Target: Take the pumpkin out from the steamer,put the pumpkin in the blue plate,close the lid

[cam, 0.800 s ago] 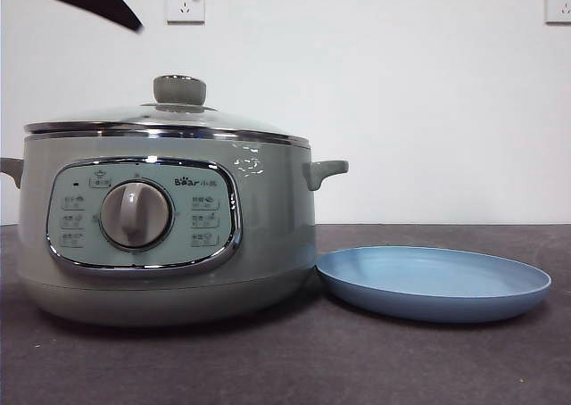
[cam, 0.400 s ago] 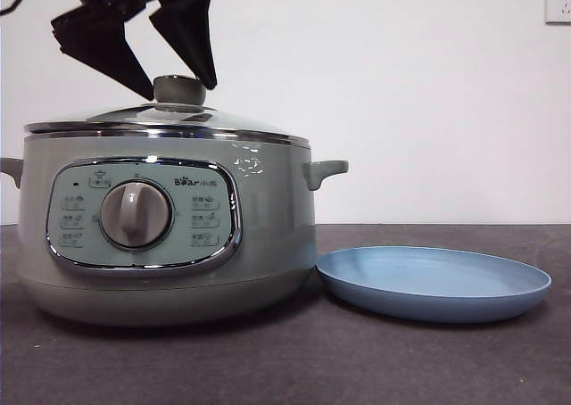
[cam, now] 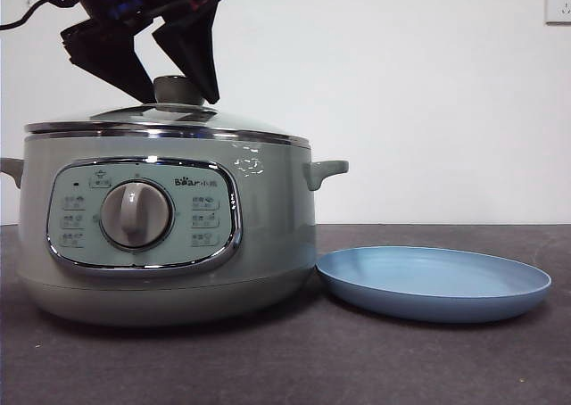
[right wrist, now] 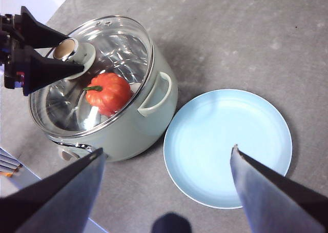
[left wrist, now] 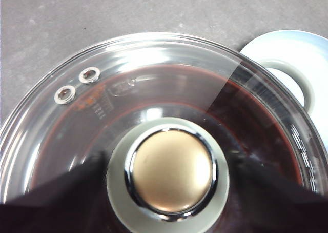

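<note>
The steamer (cam: 169, 235) stands at the left of the table with its glass lid (cam: 223, 124) on. My left gripper (cam: 182, 98) is open, one jaw on each side of the lid's knob (left wrist: 169, 170) without clasping it. Through the glass the right wrist view shows the orange-red pumpkin (right wrist: 107, 93) inside the steamer (right wrist: 154, 115). The blue plate (cam: 434, 282) lies empty just right of the pot. My right gripper (right wrist: 167, 151) hangs open high above the plate (right wrist: 228, 146) and the pot's side.
A side handle (cam: 323, 170) sticks out of the pot toward the plate. A wall socket (cam: 559, 4) sits on the white wall behind. Dark tabletop stretches in front of the pot and plate.
My left gripper has come down from the top left corner until its open jaws straddle the lid's knob. Pot, lid and plate have not moved.
</note>
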Controlling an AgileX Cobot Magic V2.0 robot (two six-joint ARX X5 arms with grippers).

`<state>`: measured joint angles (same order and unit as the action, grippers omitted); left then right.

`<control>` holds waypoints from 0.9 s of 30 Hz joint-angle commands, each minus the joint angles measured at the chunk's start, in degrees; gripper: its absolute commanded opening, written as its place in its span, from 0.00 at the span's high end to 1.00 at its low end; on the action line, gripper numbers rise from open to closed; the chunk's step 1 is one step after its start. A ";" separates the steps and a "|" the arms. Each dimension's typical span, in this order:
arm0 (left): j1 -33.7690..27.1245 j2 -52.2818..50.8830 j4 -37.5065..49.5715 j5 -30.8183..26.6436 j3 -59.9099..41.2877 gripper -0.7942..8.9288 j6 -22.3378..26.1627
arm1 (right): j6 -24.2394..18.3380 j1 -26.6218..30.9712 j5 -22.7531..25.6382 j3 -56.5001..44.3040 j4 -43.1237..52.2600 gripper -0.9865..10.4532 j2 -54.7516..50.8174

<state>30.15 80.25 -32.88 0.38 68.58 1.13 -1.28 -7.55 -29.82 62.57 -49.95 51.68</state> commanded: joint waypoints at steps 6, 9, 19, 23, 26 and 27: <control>0.22 0.13 0.28 -0.20 0.09 0.93 0.74 | 0.35 -0.13 0.15 0.11 -0.04 0.56 0.09; 0.20 0.11 0.76 -0.33 0.09 0.93 0.74 | 0.37 -0.13 0.13 0.11 -0.04 0.56 0.07; 0.15 -4.59 2.03 -0.39 0.15 0.93 0.66 | 1.22 -0.17 -0.42 0.11 0.28 0.56 0.09; 0.15 -8.96 1.99 -0.50 0.15 0.93 0.66 | 2.03 -1.20 -1.79 0.11 2.62 0.56 0.17; 0.15 -12.68 1.73 -1.92 0.15 0.93 0.66 | 3.54 -3.21 -3.34 0.09 6.43 0.56 0.57; 0.15 -14.16 1.49 -2.91 0.15 0.93 0.68 | 4.07 -4.28 -3.26 0.11 8.28 0.56 0.79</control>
<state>30.17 67.57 -33.19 -1.74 68.44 1.50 1.34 -11.18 -32.86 62.57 -43.13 52.21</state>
